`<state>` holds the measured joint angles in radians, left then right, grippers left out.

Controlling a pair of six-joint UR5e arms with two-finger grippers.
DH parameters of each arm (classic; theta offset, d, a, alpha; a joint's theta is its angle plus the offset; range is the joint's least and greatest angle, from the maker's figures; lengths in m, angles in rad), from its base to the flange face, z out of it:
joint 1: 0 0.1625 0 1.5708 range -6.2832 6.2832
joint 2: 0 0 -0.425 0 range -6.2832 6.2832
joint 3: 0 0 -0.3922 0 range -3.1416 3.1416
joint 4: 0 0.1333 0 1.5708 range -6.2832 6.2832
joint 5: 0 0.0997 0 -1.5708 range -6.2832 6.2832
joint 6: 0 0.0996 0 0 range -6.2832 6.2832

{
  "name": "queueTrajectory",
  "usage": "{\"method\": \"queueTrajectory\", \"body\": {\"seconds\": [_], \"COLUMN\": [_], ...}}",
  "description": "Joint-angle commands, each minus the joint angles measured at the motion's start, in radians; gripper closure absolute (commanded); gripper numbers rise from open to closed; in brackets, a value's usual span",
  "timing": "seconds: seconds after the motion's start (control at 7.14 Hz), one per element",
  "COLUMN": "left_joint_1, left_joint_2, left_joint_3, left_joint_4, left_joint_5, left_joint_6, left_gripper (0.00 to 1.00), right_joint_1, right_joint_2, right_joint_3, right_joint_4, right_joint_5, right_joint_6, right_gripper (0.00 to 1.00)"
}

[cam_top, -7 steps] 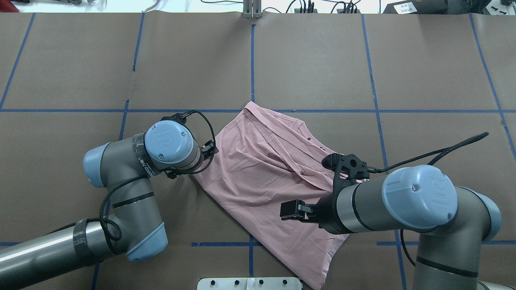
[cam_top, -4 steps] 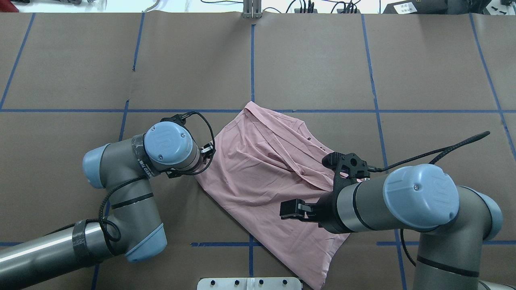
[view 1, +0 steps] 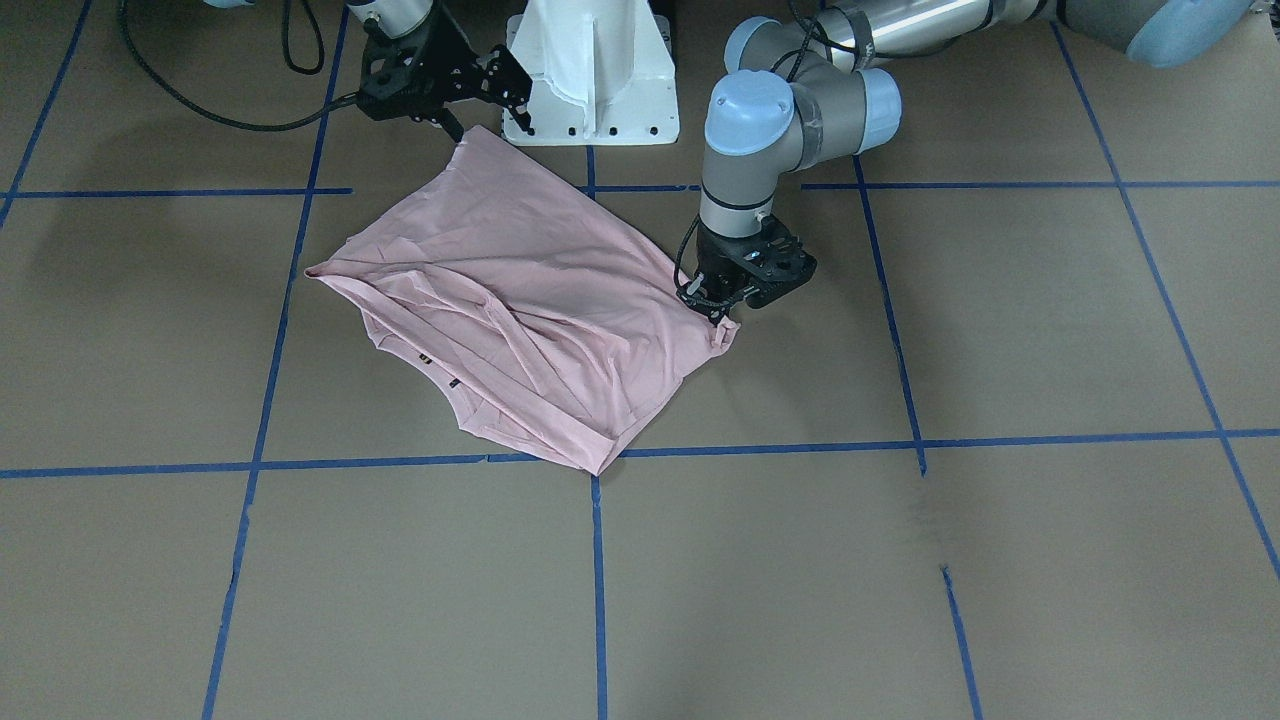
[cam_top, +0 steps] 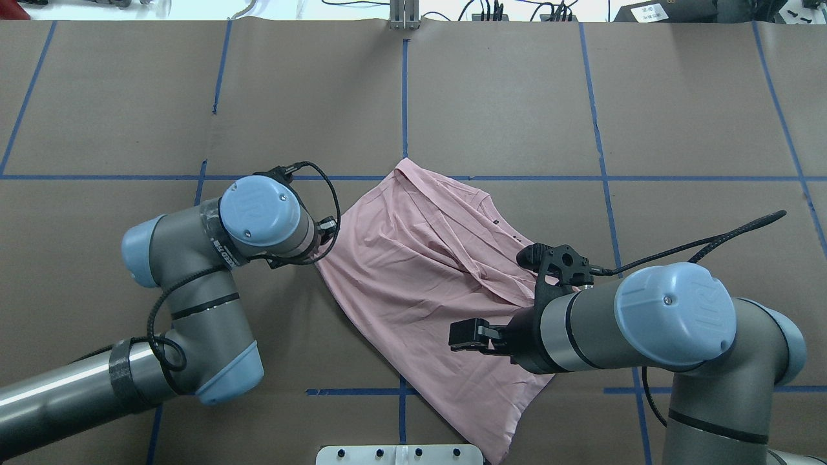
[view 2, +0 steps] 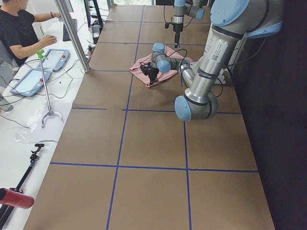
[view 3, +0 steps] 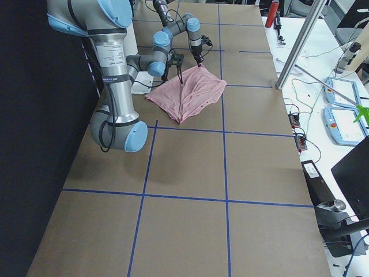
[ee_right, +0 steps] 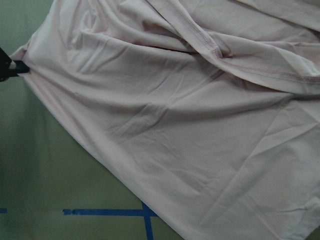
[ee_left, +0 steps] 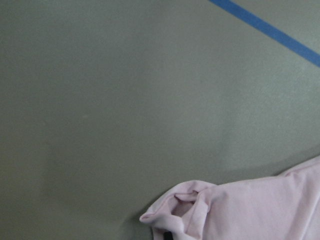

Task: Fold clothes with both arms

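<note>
The pale pink T-shirt (cam_top: 420, 278) lies crumpled and partly folded on the brown table, also in the front view (view 1: 520, 300). No cartoon print shows; a small black tag (cam_top: 495, 221) does. My left gripper (view 1: 722, 322) is shut on a bunched corner of the shirt (ee_left: 175, 220), low at the table; in the overhead view its wrist hides it. My right gripper (cam_top: 466, 337) is open and empty, held above the shirt's end nearest the robot, also in the front view (view 1: 485, 100). The right wrist view shows wrinkled shirt fabric (ee_right: 175, 125).
The white pedestal base (view 1: 590, 70) stands just behind the shirt. Blue tape lines (cam_top: 404, 97) grid the table. An operator (view 2: 19, 28) sits with tablets beyond the far edge, next to a metal post (view 2: 72, 33).
My left gripper has moved left and away from the robot with the shirt corner, dragging that edge and the near end of the shirt with it. The right arm has hardly moved.
</note>
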<state>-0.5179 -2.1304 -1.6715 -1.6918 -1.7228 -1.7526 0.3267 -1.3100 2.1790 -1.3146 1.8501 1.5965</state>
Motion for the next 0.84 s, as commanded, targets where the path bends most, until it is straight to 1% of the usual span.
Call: {"method": "queueTrajectory", "body": {"seconds": [0.0, 0.14, 0.28, 0.42, 0.56, 0.7], "left_joint_1": [-0.094, -0.141, -0.169, -0.197, -0.224, -0.241], "left_joint_2": [-0.015, -0.066, -0.156, -0.237, -0.285, -0.328], "left_joint_3": [0.053, 0.125, 0.274, 0.403, 0.476, 0.551], "left_joint_4": [-0.012, -0.066, -0.151, -0.233, -0.284, -0.349], "left_joint_5": [0.002, 0.003, 0.006, 0.006, 0.009, 0.034], "left_joint_6": [0.071, 0.073, 0.074, 0.085, 0.122, 0.145], "left_gripper": [1.0, 1.0, 1.0, 1.0, 1.0, 1.0], "right_joint_1": [0.018, 0.031, 0.049, 0.066, 0.074, 0.077], "right_joint_2": [0.0, 0.0, 0.0, 0.0, 0.0, -0.002], "right_joint_3": [-0.001, -0.001, -0.001, -0.002, -0.002, -0.004], "right_joint_4": [0.0, 0.0, 0.0, 0.0, 0.0, 0.0], "right_joint_5": [0.001, 0.003, 0.008, 0.009, 0.006, 0.003], "right_joint_6": [-0.001, -0.001, -0.003, -0.003, -0.003, -0.003], "right_gripper": [0.0, 0.0, 0.0, 0.0, 0.0, 0.0]}}
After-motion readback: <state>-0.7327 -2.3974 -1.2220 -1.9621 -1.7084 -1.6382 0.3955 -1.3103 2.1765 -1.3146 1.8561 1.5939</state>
